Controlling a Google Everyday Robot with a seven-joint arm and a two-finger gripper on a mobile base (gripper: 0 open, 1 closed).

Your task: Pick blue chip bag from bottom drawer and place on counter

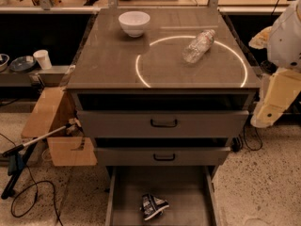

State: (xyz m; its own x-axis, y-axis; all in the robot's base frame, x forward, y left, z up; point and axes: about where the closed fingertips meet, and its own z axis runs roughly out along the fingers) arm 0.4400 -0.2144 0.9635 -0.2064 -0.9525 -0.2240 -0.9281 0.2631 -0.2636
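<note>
The blue chip bag [153,206], small, crumpled and dark with white markings, lies on the grey floor of the open bottom drawer [186,192], near its front middle. The counter [113,60] is the grey-brown cabinet top with a glowing white circle [141,76] on it. My gripper is open. Its cream fingers and white body show at the right edge, beside the cabinet and higher than the counter top, far from the bag.
A white bowl [134,22] stands at the counter's back left. A clear plastic bottle [198,46] lies inside the circle. Two upper drawers with black handles [164,123] stick out slightly. A cardboard box [54,126], a grabber tool [33,142] and cables lie on the floor at left.
</note>
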